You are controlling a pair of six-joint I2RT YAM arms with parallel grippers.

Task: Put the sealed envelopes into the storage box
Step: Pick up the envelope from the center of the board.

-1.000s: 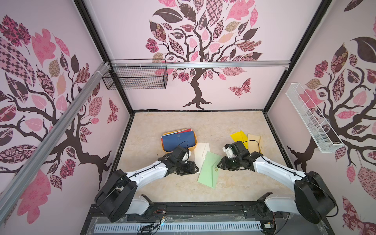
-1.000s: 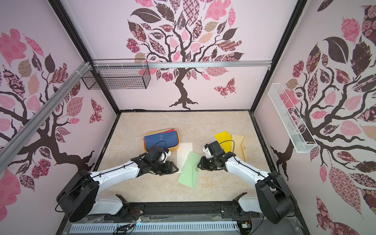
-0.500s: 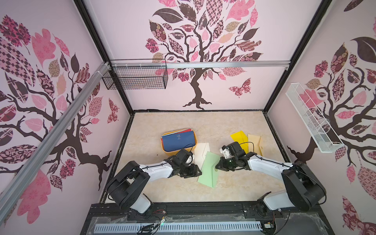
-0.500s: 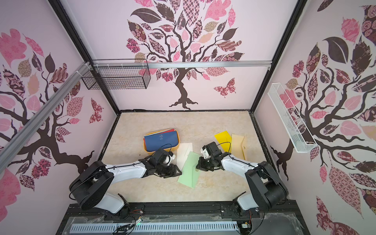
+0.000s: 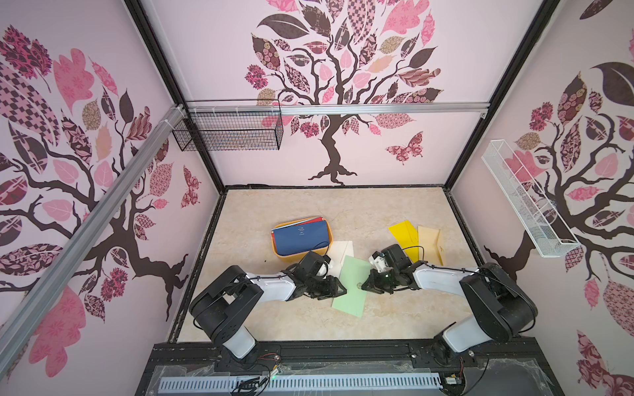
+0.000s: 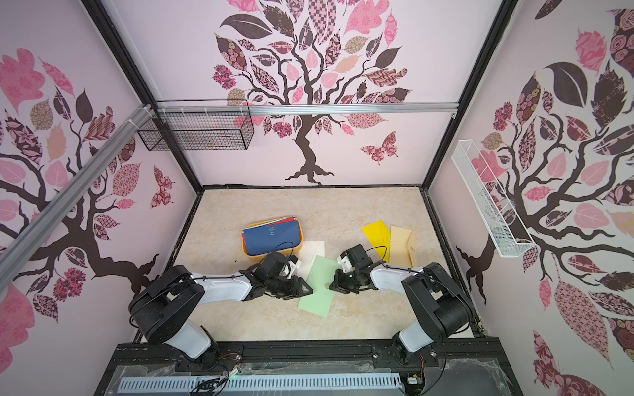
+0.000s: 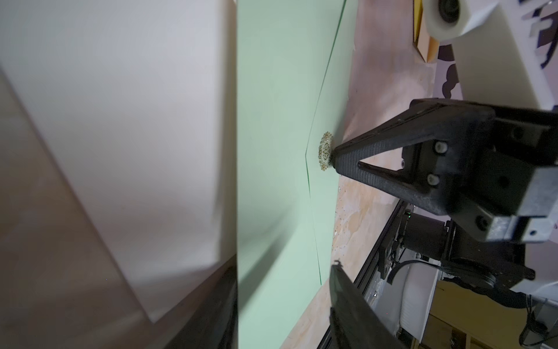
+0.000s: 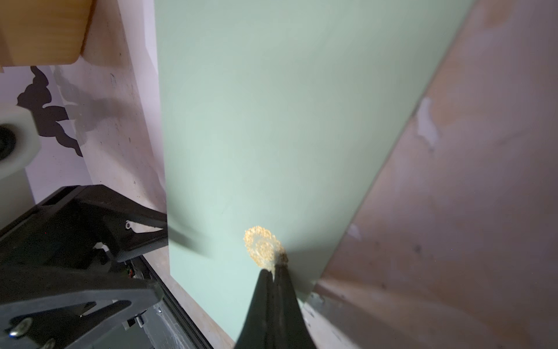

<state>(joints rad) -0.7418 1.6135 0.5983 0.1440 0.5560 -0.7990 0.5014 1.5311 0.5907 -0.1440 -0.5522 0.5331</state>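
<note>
Pale green envelope (image 5: 350, 288) (image 6: 317, 286) lies slantwise on the marble-look surface (image 5: 308, 202), between the two hands. Its far end overlaps the cream envelope (image 5: 339, 248), which sits just beside the storage box (image 5: 274, 245).

Right hand (image 5: 364, 286) (image 6: 331, 286): clenched, tips pressed together. In the left wrist view they meet the green envelope's face just in from the long edge, right at its gold emblem (image 7: 325, 151). The right wrist view shows the same contact. Cannot tell whether paper is pinched between the tips or only touched.

Left hand (image 5: 339, 291) (image 6: 307, 288): released, jaws apart, at the opposite long edge. In the left wrist view the green sheet runs between its fingers (image 7: 347, 305). One finger looks to be under the edge, the other stands clear of the sheet. Not closed on the paper.

Storage box: orange-yellow tray, just behind the left hand, toward the back wall. Navy envelope (image 5: 300, 236) tops the stack inside. A red envelope (image 5: 317, 218) shows as a thin edge past it on the far side.

Yellow envelope (image 5: 403, 235) and tan envelope (image 5: 429, 240) lie side by side on the surface behind the right hand, well apart from the box.
</note>
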